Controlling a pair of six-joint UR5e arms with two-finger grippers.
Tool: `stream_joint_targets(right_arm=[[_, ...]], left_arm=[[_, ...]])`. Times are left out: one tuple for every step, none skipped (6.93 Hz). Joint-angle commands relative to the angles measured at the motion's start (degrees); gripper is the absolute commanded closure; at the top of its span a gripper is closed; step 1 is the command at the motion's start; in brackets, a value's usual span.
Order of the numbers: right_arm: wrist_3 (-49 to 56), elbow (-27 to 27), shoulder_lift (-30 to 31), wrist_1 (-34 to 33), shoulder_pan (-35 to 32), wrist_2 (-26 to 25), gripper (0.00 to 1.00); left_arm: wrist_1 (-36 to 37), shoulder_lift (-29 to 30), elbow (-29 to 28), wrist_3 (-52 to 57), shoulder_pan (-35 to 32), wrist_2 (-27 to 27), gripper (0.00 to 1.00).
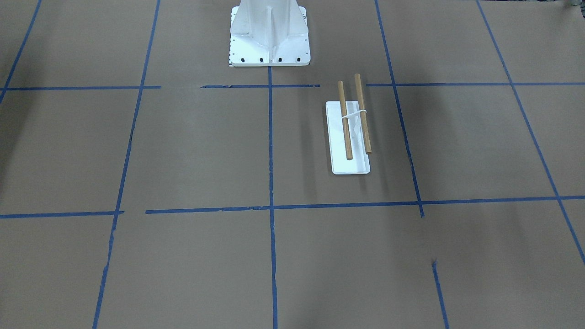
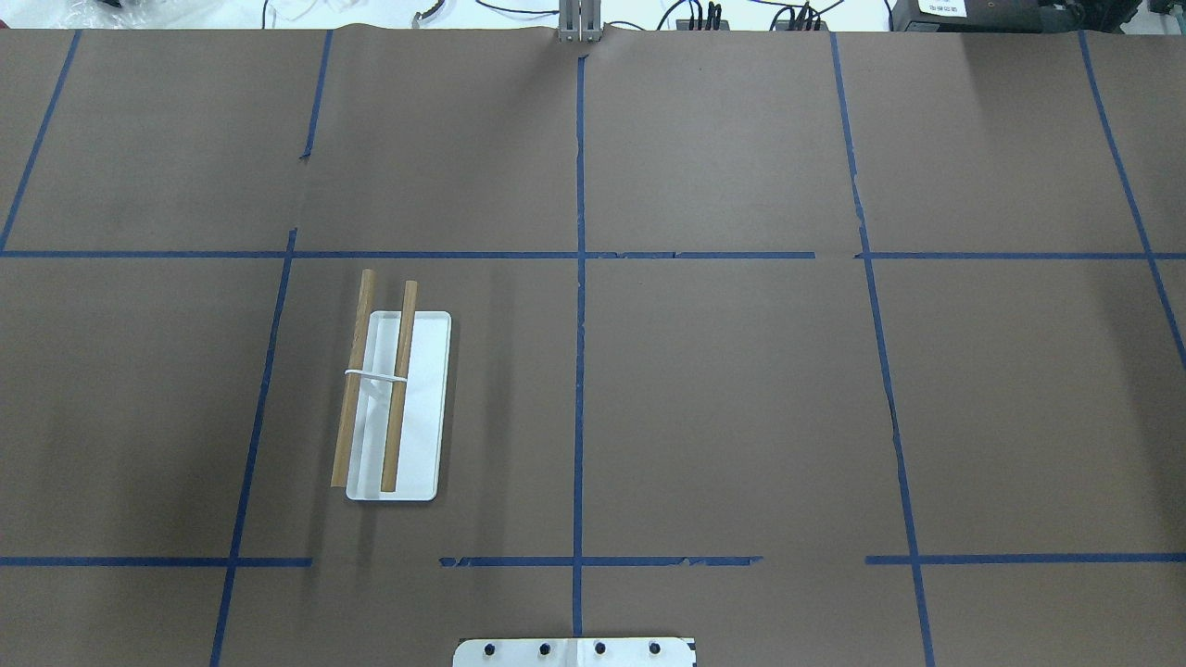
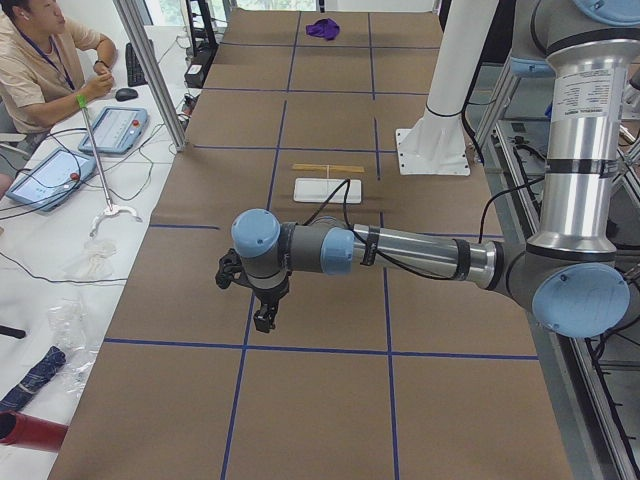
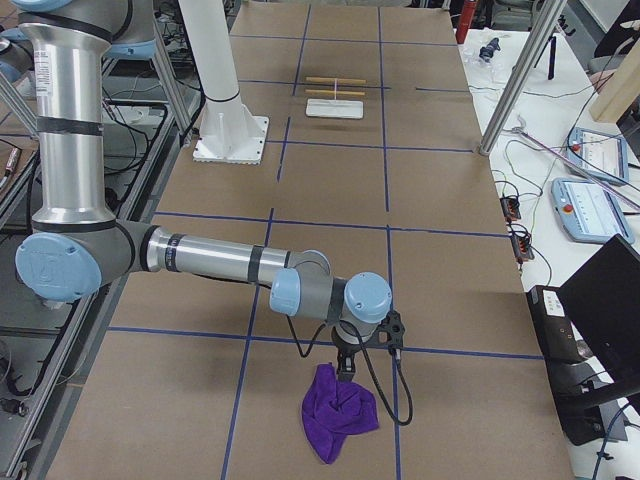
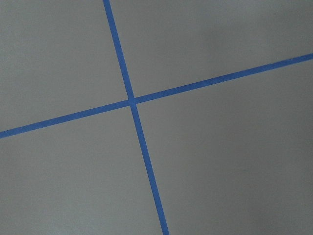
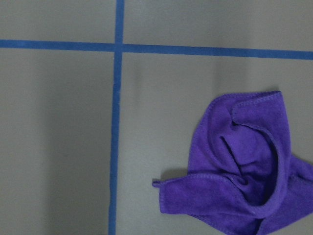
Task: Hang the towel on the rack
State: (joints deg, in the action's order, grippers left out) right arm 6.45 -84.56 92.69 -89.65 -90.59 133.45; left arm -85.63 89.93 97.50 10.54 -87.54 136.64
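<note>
Bench (image 2: 741, 417) is brown paper with a blue tape grid, white robot pedestal (image 1: 269, 36) at the robot's edge. An operator (image 3: 40, 60) sits at a side desk.

- Rack (image 2: 396, 417): on the robot's left half, both dowels bare, nothing hung.
- Towel (image 4: 340, 412): crumpled heap lying on the paper at the far right end of the bench, well apart from the rack. Right wrist view shows it low and off-centre, with the small corner loop (image 6: 155, 183) sticking out at its edge.
- Right tool (image 4: 345, 372): pointing down, just over the towel's near edge. It only shows from the side, so I cannot tell how wide it is, but it is not touching cloth.
- Left tool (image 3: 263, 320): over bare paper near a tape crossing. Its width can't be read either, and it appears to carry nothing.

Step as I read it: pre-grasp, towel not picked.

Next: centre the right tool over an edge or corner rather than the bunched middle, then descend and pinch. The carry crosses about half the bench. The heap needs to hang open to drape over a dowel, so a grip on a fold risks a wad.
</note>
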Motion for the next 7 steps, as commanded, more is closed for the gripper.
stream_joint_targets(right_arm=[[-3.0,12.1,0.0,13.0,0.2,-1.3,0.12],[-7.5,17.1,-0.8,20.3,1.0,-1.9,0.17],[-9.5,18.1,-0.8,22.2,1.5,-3.8,0.2],[-9.5,18.7,-0.8,22.2,1.5,-4.7,0.27],[-9.6,19.0,-0.8,22.3,1.5,-4.7,0.43],[-9.6,19.1,-0.8,22.2,1.5,-4.7,0.68],[-9.6,19.2,-0.8,22.2,1.5,-4.9,1.0]], left_arm=[[-0.1,-0.1,-0.2,0.2,0.0,0.1,0.0],[-0.1,-0.1,0.0,0.2,0.0,0.2,0.0],[-0.1,0.0,0.1,0.2,0.0,0.2,0.0],[-0.2,0.0,0.3,0.2,0.0,0.3,0.0],[-0.7,0.0,0.2,0.2,0.0,0.3,0.0],[-0.8,0.0,0.5,0.1,0.0,0.3,0.0],[-0.8,-0.1,0.7,0.2,-0.1,0.3,0.0]])
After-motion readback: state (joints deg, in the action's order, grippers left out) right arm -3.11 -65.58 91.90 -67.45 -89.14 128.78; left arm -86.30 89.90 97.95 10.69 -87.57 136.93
